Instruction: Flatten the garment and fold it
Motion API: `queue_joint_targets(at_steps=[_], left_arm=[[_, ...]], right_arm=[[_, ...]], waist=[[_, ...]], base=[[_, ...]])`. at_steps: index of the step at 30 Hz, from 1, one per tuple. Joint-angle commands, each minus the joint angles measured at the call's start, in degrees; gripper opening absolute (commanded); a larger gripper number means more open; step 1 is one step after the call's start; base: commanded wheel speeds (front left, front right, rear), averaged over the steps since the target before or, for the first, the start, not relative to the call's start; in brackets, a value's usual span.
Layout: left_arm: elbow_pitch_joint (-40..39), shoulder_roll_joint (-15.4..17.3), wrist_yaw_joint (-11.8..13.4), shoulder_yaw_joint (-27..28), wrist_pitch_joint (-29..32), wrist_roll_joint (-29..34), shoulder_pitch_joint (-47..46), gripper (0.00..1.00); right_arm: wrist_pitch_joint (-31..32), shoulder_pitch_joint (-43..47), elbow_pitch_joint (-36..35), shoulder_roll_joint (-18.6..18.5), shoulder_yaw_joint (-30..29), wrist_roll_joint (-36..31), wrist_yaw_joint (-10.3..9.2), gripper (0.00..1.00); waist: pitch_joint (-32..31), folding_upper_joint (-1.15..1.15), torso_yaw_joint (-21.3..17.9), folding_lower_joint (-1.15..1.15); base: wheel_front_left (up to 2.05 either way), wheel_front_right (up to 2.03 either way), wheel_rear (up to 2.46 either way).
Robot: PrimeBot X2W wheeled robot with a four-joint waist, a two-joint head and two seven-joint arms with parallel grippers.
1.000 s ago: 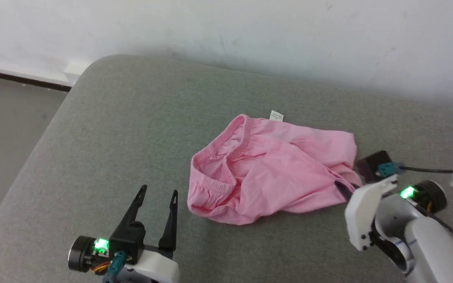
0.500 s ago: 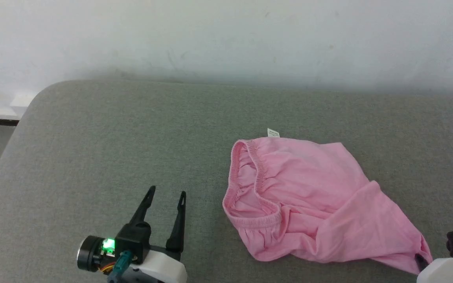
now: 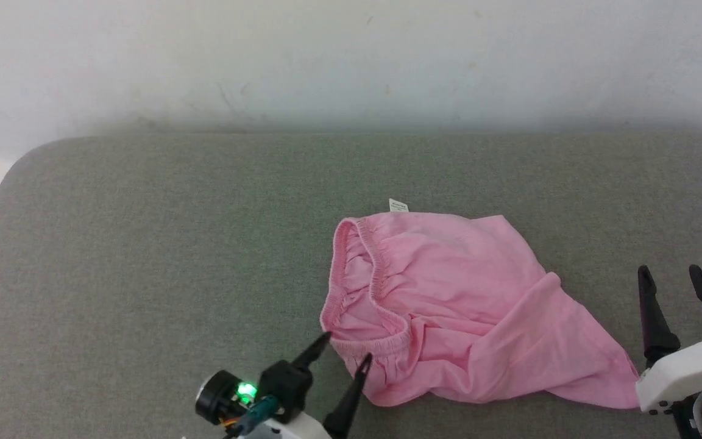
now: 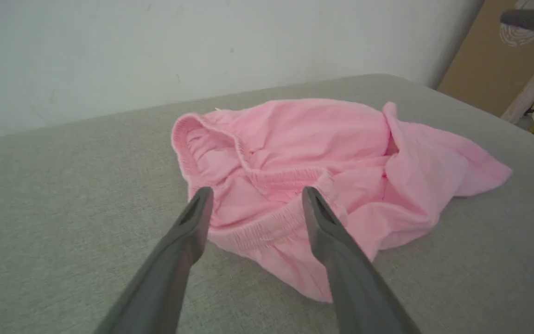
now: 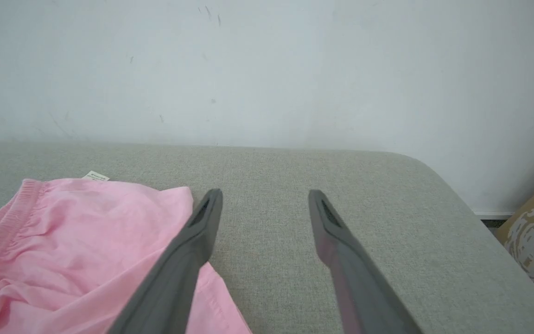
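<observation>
My left end effector [image 3: 346,347] is spread, tips at the waistband of the garment [image 3: 448,292], which lies crumpled on the grey bench [image 3: 144,244]. My right end effector [image 3: 669,271] is also spread, just beside its right corner, apart from it.

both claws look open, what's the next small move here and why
Probably ease the left claw forward and close it on the near waistband. The shorts lie rumpled on the grey cushion, that elastic edge sits right between its open jaws, and the right claw stands open beside the leg, holding nothing.
</observation>
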Motion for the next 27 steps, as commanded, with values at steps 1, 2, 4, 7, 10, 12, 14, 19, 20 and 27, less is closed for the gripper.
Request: queue_joint_targets(at_steps=[1,2,4,7,10,12,14,19,20,27], left_arm=[[0.31,0.68,-0.48,-1.09,1.55,-0.43,-1.56,1.00],[0.57,1.35,-0.78,-2.77,3.98,-0.85,-2.50,1.00],[0.67,2.79,-1.07,-5.86,8.65,-1.88,-4.64,1.00],[0.28,5.24,-1.17,-10.42,14.20,-4.32,-8.35,1.00],[0.35,8.44,-1.18,-14.60,18.77,-6.41,-12.13,1.00],[0.36,9.92,-1.19,-16.89,20.62,-8.10,-14.23,1.00],[0.37,11.00,-1.19,-18.74,21.83,-9.38,-16.12,1.00],[0.74,12.00,-1.20,-22.80,24.03,-13.81,-19.30,1.00],[0.88,12.02,-1.20,-23.29,24.27,-14.93,-19.64,0.83],[1.70,12.32,-0.12,-21.46,20.53,-18.37,-20.00,0.00]], right_arm=[[-0.95,-0.02,-0.22,0.48,0.19,-0.40,-0.11,1.00],[-1.93,0.18,-0.08,0.75,0.21,-0.30,-0.11,1.00],[-3.28,0.70,0.74,1.18,0.19,-0.08,-0.11,1.00],[-4.55,1.22,2.16,1.57,0.75,0.18,-0.11,1.00],[-5.27,1.17,3.43,1.73,1.57,0.53,-0.11,1.00],[-5.69,0.91,4.18,1.78,1.92,0.71,-0.11,1.00],[-5.98,0.61,5.04,1.80,2.22,1.13,-0.11,1.00],[-6.62,-0.13,6.66,1.81,2.31,1.71,-0.11,1.00],[-6.76,-0.17,6.92,1.82,2.30,1.76,-0.11,1.00],[-7.06,0.39,8.14,1.82,2.22,1.32,-0.11,1.00]], waist=[[0.52,0.00,-0.68,0.00],[0.76,0.00,-0.99,0.00],[1.29,0.00,-1.65,0.00],[2.15,0.00,-2.63,0.00],[3.03,0.00,-3.60,0.00],[3.52,0.00,-4.21,0.00],[4.00,0.00,-4.67,0.00],[4.78,0.00,-5.06,0.00],[4.79,0.00,-5.01,0.00],[3.12,0.00,-2.79,0.00]], base=[[0.00,0.00,0.00],[0.00,0.00,0.00],[0.00,0.00,0.00],[0.00,0.00,0.00],[0.00,0.00,0.00],[0.00,0.00,0.00],[0.00,0.00,0.00],[0.00,0.00,0.00],[0.00,0.00,0.00],[0.00,0.00,0.00]])
